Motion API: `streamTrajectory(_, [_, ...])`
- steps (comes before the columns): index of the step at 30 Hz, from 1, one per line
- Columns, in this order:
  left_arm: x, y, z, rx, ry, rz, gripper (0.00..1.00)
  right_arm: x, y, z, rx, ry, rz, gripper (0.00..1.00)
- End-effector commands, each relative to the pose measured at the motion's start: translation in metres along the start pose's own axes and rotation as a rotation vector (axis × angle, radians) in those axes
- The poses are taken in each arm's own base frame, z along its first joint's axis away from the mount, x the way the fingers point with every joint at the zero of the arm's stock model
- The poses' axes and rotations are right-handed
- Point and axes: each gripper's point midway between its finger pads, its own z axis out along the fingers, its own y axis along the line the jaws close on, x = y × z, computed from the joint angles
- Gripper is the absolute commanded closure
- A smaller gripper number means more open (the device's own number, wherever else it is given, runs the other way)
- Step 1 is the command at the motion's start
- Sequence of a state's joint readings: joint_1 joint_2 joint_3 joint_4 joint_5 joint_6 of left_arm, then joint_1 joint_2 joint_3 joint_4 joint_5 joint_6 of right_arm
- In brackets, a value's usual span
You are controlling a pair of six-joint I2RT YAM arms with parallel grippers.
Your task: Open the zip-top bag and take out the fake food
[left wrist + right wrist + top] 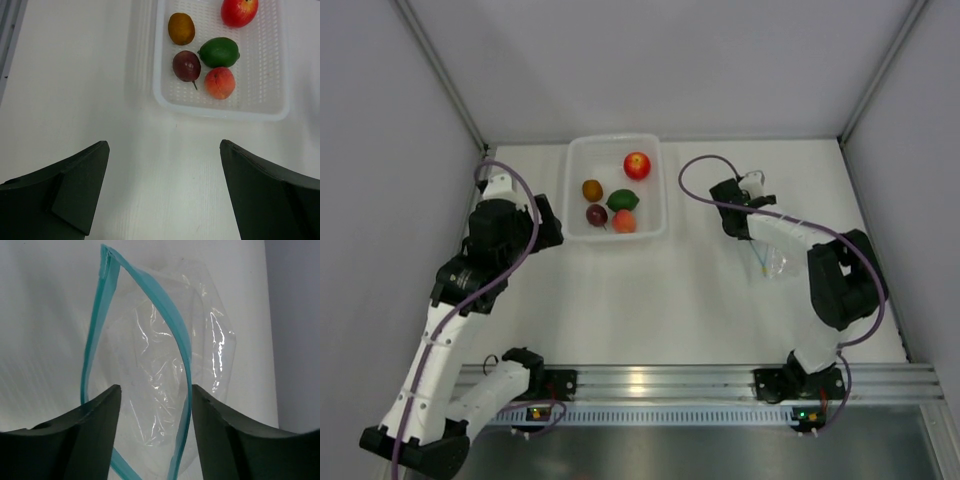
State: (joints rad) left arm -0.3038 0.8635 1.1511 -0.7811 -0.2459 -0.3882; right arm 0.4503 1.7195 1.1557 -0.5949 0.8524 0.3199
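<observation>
The zip-top bag (165,355) lies on the white table, clear and crinkly, its teal zip strip (177,320) gaping wide with nothing inside. In the top view the bag (772,263) shows beneath the right forearm. My right gripper (155,395) is open, with the bag's mouth between its fingers and not pinched. The fake food sits in a white tub (575,170): red (637,165), brownish-orange (592,189), green (623,199), maroon (597,214) and orange (624,221). My left gripper (165,150) stands wide open above bare table, just short of the tub (220,111).
Grey walls close in the table on the left, back and right. The tub stands at the back centre, between the two arms. A purple cable (695,170) loops over the right arm and another over the left arm (515,180).
</observation>
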Motion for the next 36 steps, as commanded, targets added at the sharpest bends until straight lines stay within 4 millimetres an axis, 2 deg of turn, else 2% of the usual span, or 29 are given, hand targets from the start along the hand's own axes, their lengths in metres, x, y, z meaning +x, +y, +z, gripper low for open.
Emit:
streamTrajectory(1, [0.01, 0.015, -0.006, -0.044, -0.004, 0.03, 0.02, -0.028, 0.003, -0.024, -0.078, -0.068, 0.11, 0.37])
streamTrajectory(2, [0.008, 0.022, -0.009, -0.077, -0.024, 0.025, 0.02, -0.027, 0.005, -0.029, -0.11, -0.068, 0.12, 0.37])
streamTrajectory(4, [0.014, 0.029, -0.006, -0.108, -0.025, 0.022, 0.02, -0.039, 0.002, -0.047, -0.181, -0.112, 0.176, 0.34])
streamTrajectory(5, [0.015, 0.034, -0.005, -0.134, -0.031, 0.024, 0.02, -0.036, 0.007, -0.053, -0.241, -0.11, 0.18, 0.2])
streamTrajectory(6, [0.023, 0.038, -0.002, -0.146, -0.018, 0.03, 0.02, -0.043, -0.001, -0.065, -0.276, -0.141, 0.215, 0.15])
streamTrajectory(8, [0.028, 0.042, 0.001, -0.163, -0.021, 0.026, 0.02, -0.044, -0.002, -0.077, -0.334, -0.157, 0.236, 0.13])
streamTrajectory(10, [0.034, 0.044, 0.005, -0.172, -0.015, 0.019, 0.02, -0.049, -0.013, -0.091, -0.365, -0.192, 0.274, 0.13])
streamTrajectory(12, [0.033, 0.041, 0.006, -0.159, -0.02, 0.012, 0.02, -0.049, -0.022, -0.103, -0.405, -0.217, 0.302, 0.11])
streamTrajectory(14, [0.03, 0.042, 0.005, -0.159, -0.035, 0.01, 0.02, -0.043, -0.024, -0.11, -0.445, -0.228, 0.307, 0.04])
streamTrajectory(16, [0.026, 0.043, 0.0, -0.16, -0.057, 0.004, 0.02, -0.046, -0.036, -0.125, -0.487, -0.289, 0.341, 0.01])
streamTrajectory(17, [0.025, 0.044, -0.001, -0.161, -0.062, 0.001, 0.02, -0.04, -0.034, -0.129, -0.523, -0.304, 0.316, 0.01])
streamTrajectory(18, [0.024, 0.044, -0.003, -0.159, -0.072, -0.002, 0.02, -0.045, -0.045, -0.141, -0.554, -0.359, 0.351, 0.01])
streamTrajectory(20, [0.021, 0.047, -0.011, -0.158, -0.103, -0.013, 0.02, -0.04, -0.053, -0.15, -0.577, -0.39, 0.362, 0.01])
streamTrajectory(24, [0.013, 0.048, -0.026, -0.134, -0.158, -0.022, 0.02, -0.035, -0.091, -0.178, -0.596, -0.48, 0.419, 0.01])
streamTrajectory(27, [0.008, 0.047, -0.042, -0.091, -0.205, -0.014, 0.02, -0.028, -0.11, -0.194, -0.615, -0.521, 0.404, 0.01])
streamTrajectory(36, [-0.01, 0.044, -0.099, 0.034, -0.362, 0.021, 0.02, 0.008, -0.153, -0.219, -0.623, -0.521, 0.397, 0.01])
